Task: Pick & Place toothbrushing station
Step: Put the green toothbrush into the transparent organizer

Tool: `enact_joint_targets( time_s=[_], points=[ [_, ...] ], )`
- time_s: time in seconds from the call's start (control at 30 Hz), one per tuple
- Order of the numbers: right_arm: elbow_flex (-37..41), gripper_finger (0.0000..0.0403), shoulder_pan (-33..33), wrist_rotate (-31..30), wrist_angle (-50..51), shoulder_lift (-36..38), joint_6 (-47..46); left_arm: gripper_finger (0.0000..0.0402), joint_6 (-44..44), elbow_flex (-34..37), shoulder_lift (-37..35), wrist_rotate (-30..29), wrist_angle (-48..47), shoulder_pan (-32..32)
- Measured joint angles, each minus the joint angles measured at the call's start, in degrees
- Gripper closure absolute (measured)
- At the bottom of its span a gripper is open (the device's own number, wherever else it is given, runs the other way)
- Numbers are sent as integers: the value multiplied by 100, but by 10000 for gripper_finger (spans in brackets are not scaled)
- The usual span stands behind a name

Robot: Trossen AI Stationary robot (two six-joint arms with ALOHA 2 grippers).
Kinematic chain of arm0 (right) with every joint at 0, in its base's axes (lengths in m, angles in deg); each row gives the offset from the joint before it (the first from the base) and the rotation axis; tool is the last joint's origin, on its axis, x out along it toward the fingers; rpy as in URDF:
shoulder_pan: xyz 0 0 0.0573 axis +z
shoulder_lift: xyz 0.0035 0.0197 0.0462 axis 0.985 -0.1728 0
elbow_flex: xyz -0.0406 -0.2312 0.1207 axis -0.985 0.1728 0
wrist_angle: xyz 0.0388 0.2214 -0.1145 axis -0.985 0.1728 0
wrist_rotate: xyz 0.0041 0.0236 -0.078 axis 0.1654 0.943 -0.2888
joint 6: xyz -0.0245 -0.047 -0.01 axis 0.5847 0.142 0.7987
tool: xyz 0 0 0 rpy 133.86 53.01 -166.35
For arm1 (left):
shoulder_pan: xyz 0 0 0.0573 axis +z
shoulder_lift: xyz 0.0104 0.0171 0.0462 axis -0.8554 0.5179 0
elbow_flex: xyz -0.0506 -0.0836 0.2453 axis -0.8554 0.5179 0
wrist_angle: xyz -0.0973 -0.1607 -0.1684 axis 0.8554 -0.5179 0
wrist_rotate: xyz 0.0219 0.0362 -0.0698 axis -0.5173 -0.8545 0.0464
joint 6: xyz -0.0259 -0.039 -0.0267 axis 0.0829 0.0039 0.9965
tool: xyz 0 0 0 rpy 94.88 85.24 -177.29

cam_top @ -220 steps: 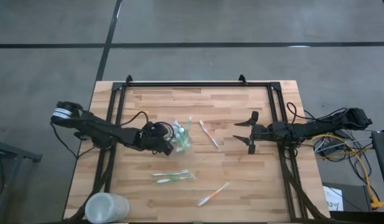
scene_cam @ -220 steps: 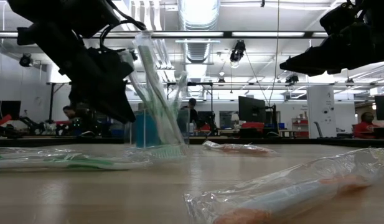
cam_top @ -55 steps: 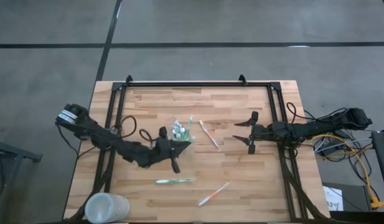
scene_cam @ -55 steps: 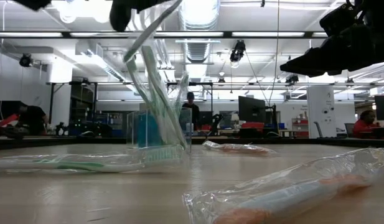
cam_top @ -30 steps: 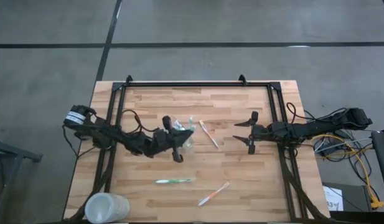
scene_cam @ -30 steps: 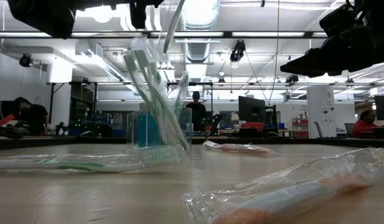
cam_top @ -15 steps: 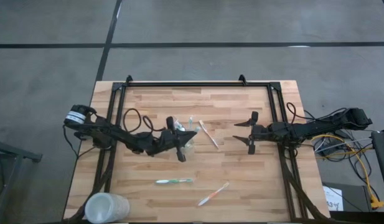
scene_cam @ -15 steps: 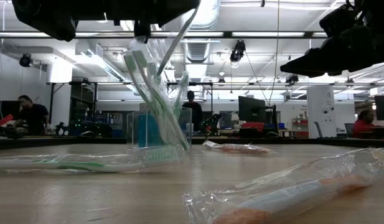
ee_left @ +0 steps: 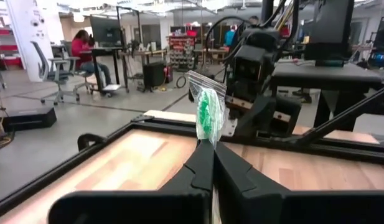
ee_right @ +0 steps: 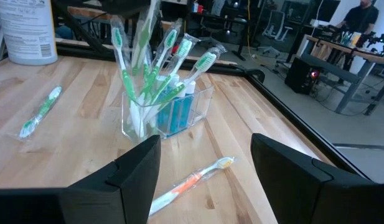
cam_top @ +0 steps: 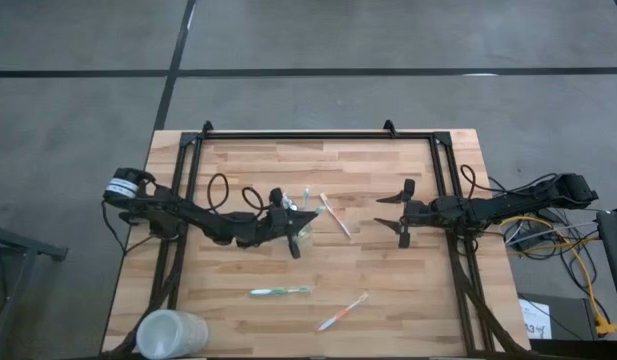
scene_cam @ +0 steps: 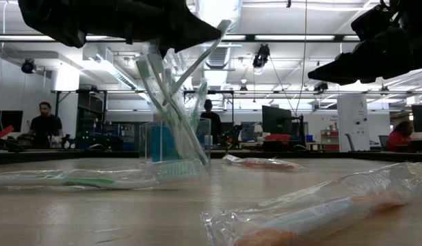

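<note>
Now the left end effector (cam_top: 306,215) is right above the holder (cam_top: 300,230), a bit farther toward the middle of the bench (cam_top: 388,290) than half a second ago. Its fingers are pressed together on a wrapped green toothbrush (ee_left: 210,117). In the low view that brush (scene_cam: 197,58) leans over the top of the holder (scene_cam: 175,147) with its low end among the other brushes. A second ago it hung more upright there.

The right end effector (cam_top: 401,214) has not moved. It waits near the right side of the bench, well apart from the holder, with its fingers partly open.

On the bench lie one green brush (cam_top: 280,291) and two orange brushes (cam_top: 342,312), same as a second ago. Seven seconds ago two green ones lay there.

The left wrist view shows the pinch on the brush up close. The high view does not. The right wrist view shows the holder (ee_right: 168,112) standing upright with green brushes and blue tubes (ee_right: 177,111) inside, and an orange brush (ee_right: 190,182) lying near it. Only the high view and the right wrist view show the white cup (cam_top: 171,334) at the near left corner.
</note>
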Motion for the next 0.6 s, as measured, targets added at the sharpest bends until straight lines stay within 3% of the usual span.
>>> enact_joint_targets(
  time_s=[0.17, 0.6],
  points=[
    [0, 158, 0, 0, 0, 1, 0, 399, 34, 0, 0, 0, 14, 3],
    [0, 158, 1, 0, 0, 0, 0, 396, -272, 0, -2, 477, 1754, 1]
  ],
)
